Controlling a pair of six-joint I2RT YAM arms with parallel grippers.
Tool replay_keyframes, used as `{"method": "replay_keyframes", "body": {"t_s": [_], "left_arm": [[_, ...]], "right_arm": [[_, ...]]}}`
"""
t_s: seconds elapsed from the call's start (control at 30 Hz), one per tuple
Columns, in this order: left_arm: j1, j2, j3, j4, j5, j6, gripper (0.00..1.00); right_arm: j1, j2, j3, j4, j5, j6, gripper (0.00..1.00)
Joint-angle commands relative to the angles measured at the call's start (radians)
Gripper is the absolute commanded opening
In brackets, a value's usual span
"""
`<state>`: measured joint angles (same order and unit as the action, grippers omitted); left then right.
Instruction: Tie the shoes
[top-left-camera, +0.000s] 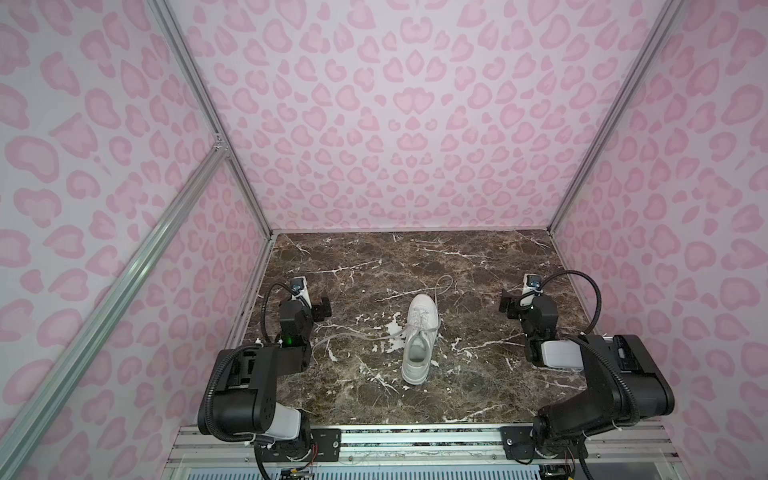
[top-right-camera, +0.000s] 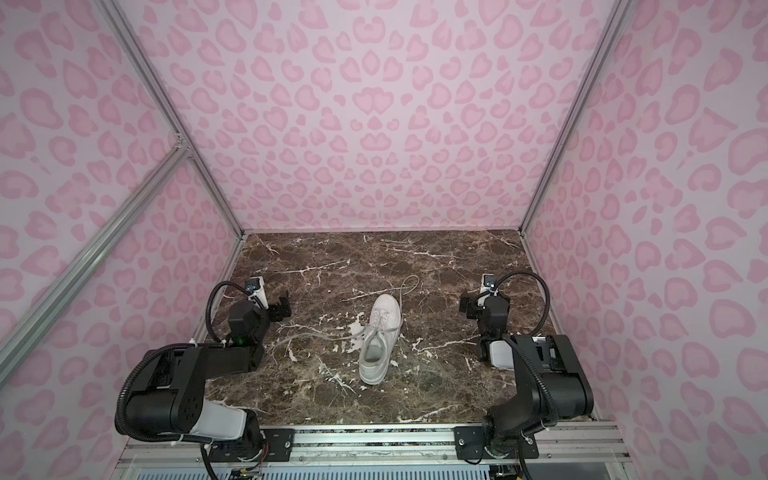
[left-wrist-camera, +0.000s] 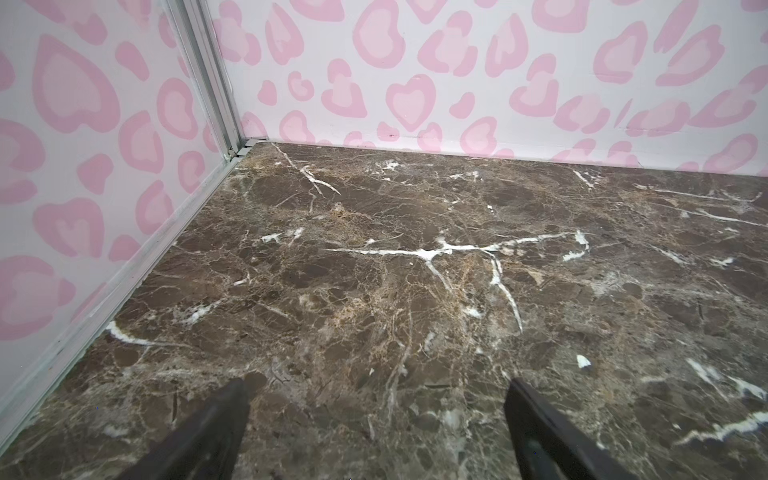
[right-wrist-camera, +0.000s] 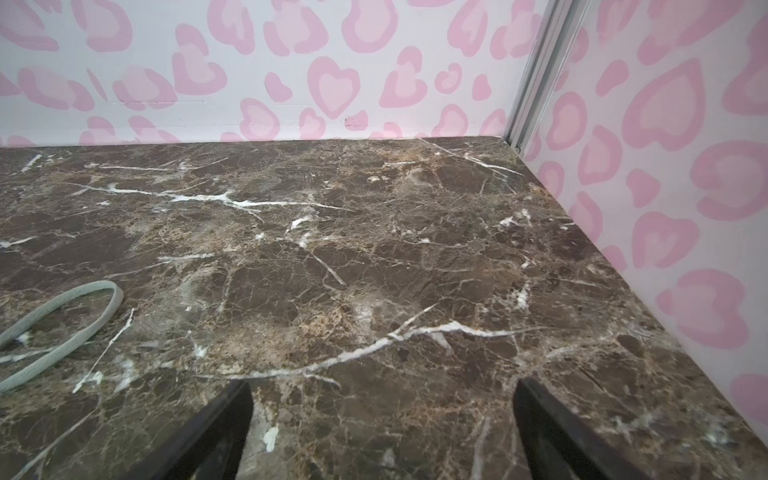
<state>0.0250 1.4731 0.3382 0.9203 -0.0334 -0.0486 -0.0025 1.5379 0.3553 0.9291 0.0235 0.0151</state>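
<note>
I see the dark brown veined marble surface (top-left-camera: 478, 266) with the all-white low-top sneaker (top-left-camera: 419, 336) lying at its middle, between both grippers and well apart from each. My left gripper (left-wrist-camera: 378, 386) and right gripper (right-wrist-camera: 382, 386) gape wide, holding nothing (bare marble between the jaws). Its flat white laces (top-left-camera: 353, 334) trail loose, one leftward and one looped past the toe.
</note>
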Motion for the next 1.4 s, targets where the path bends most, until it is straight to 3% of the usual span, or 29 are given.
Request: {"method": "replay_keyframes", "body": {"t_s": [0.0, 0.9, 1.0, 1.17, 1.37], "left_arm": [[0.0, -0.001, 0.004, 0.031, 0.002, 0.007, 0.97], [0.0, -0.01, -0.003, 0.043, 0.006, 0.008, 0.97], [-0.025, -0.112, 0.081, -0.192, -0.095, -0.01, 0.97], [-0.025, -0.276, 0.217, -0.553, -0.086, -0.101, 0.97], [-0.037, -0.304, 0.45, -1.09, -0.029, -0.256, 0.99]], "right_arm": [[0.001, 0.001, 0.002, 0.008, 0.008, -0.001, 1.0], [-0.003, -0.005, -0.003, 0.01, 0.016, 0.01, 0.99], [-0.003, -0.053, -0.018, 0.02, 0.076, 0.035, 0.98], [0.012, -0.229, 0.199, -0.599, 0.073, 0.031, 0.94], [0.157, -0.211, 0.501, -1.211, 0.185, 0.15, 0.94]]}}
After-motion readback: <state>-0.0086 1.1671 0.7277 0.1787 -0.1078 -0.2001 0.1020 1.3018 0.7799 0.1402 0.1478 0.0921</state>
